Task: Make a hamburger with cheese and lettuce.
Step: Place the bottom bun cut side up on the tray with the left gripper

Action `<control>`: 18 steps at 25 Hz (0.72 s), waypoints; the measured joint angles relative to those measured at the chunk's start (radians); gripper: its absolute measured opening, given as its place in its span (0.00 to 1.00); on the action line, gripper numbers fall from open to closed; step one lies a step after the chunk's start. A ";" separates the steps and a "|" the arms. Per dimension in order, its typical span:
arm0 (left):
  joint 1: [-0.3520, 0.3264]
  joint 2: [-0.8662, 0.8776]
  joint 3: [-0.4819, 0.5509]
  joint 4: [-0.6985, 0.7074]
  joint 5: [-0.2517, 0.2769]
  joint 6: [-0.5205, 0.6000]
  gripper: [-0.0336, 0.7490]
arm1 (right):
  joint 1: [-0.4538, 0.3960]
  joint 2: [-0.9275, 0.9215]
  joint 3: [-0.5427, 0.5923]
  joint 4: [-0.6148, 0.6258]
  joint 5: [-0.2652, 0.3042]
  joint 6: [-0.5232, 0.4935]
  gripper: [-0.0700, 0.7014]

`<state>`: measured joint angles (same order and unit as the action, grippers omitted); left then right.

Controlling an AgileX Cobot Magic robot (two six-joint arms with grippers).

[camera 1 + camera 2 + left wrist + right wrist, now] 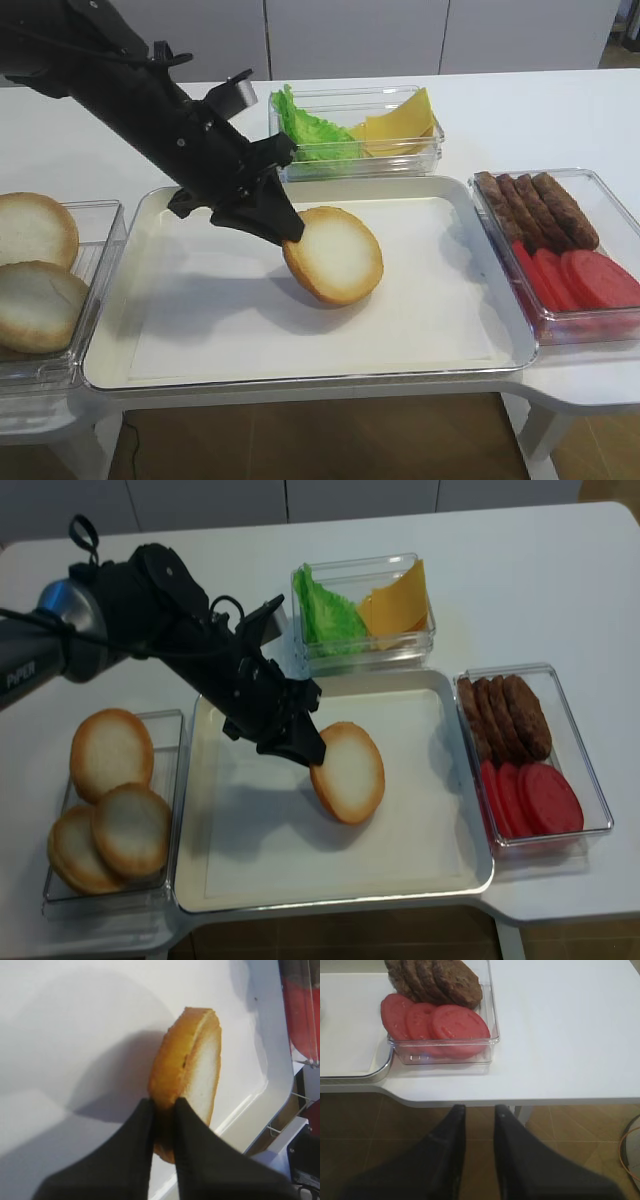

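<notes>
My left gripper is shut on the rim of the hamburger bun half, pale cream face up and tilted, held just over the middle of the white tray. In the left wrist view the bun stands edge-on between my fingers. In the second high view the same gripper grips the bun. The cheese and lettuce lie in a clear box behind the tray. My right gripper is slightly open and empty, just beyond the table's front right edge.
A clear box at the left holds three more bun halves. A clear box at the right holds brown patties and red tomato slices, also in the right wrist view.
</notes>
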<state>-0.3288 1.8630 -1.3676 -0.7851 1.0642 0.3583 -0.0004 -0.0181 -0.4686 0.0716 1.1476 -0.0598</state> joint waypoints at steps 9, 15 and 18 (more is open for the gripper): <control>0.000 0.000 0.000 0.073 0.000 0.001 0.12 | 0.000 0.000 0.000 0.000 0.000 0.000 0.29; 0.000 0.000 -0.002 0.076 -0.005 0.002 0.18 | 0.000 0.000 0.000 0.000 0.000 0.000 0.29; 0.000 0.000 -0.002 0.061 -0.017 0.004 0.32 | 0.000 0.000 0.000 0.000 0.000 0.000 0.29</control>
<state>-0.3288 1.8630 -1.3699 -0.7241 1.0475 0.3625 -0.0004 -0.0181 -0.4686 0.0716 1.1476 -0.0598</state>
